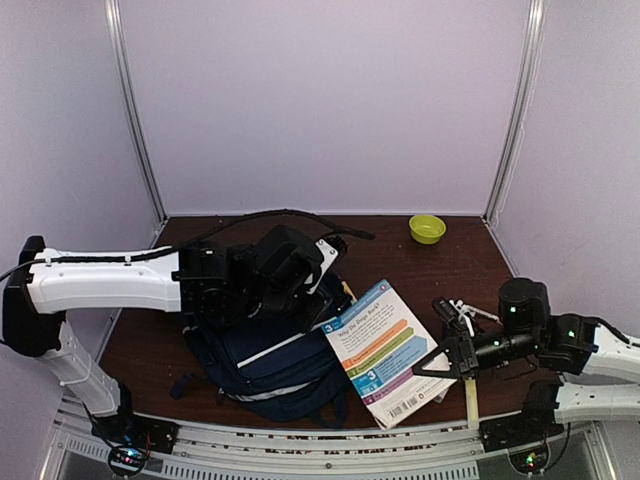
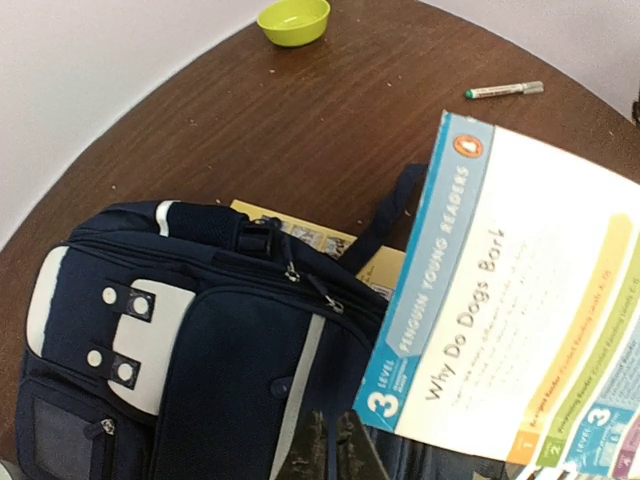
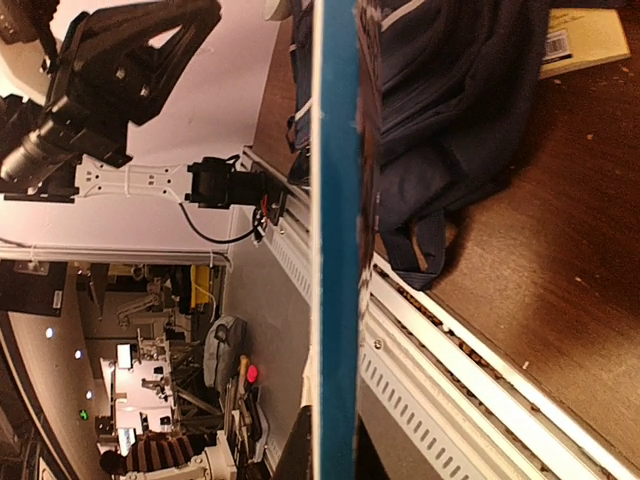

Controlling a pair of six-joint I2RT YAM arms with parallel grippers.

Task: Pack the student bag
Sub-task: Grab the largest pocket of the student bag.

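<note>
Pinching one blue reader [image 1: 385, 350], right gripper [image 1: 458, 352], left gripper [image 2: 337, 452] unclear, one student bag [image 1: 270, 360], one bowl [image 1: 427, 228]

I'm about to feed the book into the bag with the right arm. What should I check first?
1. Right gripper grips book: ok, shut on its edge.
2. Bag open: cannot tell; the left wrist view shows no gap at the zips.
3. Left gripper holding bag: cannot tell; it hangs over the bag's front.
4. Book near bag: ok, its corner overlaps the bag.
5. Yellow book packed: not ok, it lies partly under the bag.
6. Marker and bowl out of the way: ok, both lie beyond the bag.
</note>
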